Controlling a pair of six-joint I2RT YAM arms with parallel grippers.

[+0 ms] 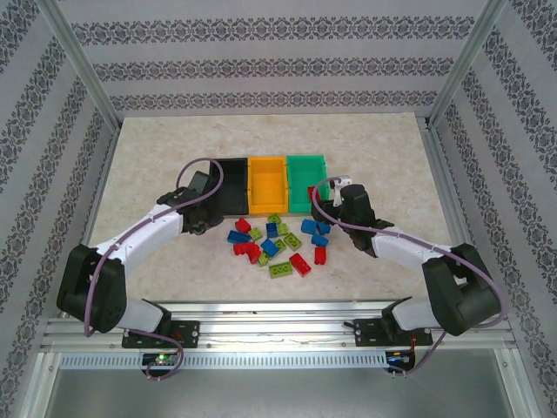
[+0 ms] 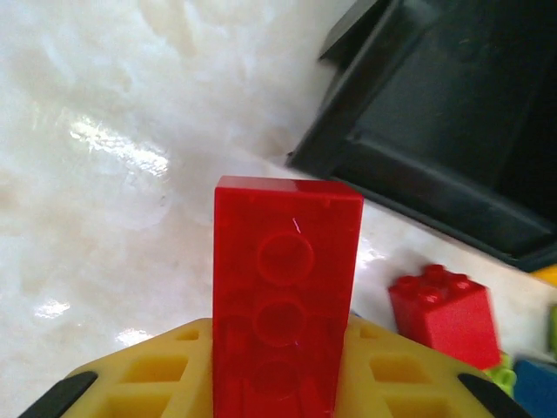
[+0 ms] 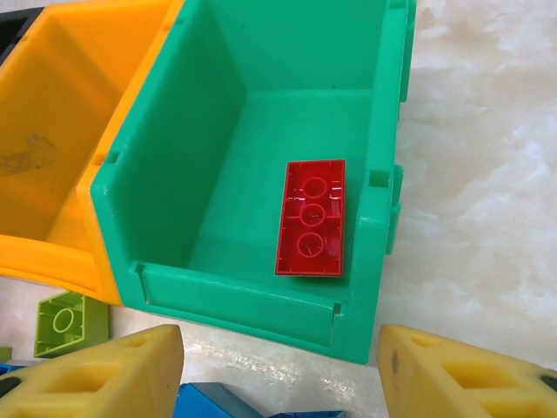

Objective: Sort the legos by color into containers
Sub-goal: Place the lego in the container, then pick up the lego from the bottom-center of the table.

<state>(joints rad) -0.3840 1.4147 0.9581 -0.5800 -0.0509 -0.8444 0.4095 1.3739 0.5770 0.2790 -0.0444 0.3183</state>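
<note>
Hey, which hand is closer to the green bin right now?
Right. The right hand hangs open at the near end of the green bin. The left hand is past the orange bin, by the black bin, gripping a red brick.

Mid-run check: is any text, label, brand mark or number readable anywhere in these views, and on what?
No readable text in any view.
Held red brick: round marks on its face, no lettering legible.
Second red brick, lying in the green bin: the same, nothing legible.
Black bin and orange-yellow bin: plain, no labels seen.
Loose legos on the table: too small to tell.
</note>
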